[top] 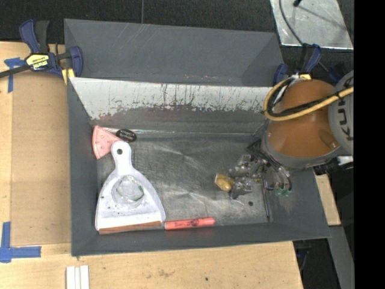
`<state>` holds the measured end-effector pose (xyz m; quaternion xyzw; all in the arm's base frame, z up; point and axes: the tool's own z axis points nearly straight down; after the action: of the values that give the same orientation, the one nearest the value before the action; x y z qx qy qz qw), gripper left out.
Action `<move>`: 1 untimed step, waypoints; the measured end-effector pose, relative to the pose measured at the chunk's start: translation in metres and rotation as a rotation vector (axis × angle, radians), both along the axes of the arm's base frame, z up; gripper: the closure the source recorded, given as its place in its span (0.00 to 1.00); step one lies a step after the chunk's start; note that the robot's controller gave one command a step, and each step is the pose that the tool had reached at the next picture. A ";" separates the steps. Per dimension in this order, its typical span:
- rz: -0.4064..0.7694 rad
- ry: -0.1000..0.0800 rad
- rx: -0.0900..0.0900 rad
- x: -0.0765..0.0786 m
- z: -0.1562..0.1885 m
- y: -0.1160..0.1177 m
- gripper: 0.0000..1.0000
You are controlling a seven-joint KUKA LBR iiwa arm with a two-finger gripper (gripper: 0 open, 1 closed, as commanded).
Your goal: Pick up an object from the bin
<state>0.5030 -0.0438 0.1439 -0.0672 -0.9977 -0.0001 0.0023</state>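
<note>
Gripper [248, 178] sits low, right of centre in the bin [180, 104], just beside a small gold piece [224, 183]; jaw state cannot be told. Risk: an off-centre closure could knock the piece away.

From my station, the only lettering I can read is on the arm [344, 122] at the right: large letters set sideways on its pale casing, of which I make out "KU". The dark marks along the red pen [189, 223] at the bin's near wall are too small to read.
</note>
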 end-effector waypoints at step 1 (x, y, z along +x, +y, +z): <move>-0.005 -0.011 -0.001 0.003 0.036 0.001 1.00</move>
<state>0.5061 -0.0432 0.1794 -0.0697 -0.9976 0.0001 -0.0034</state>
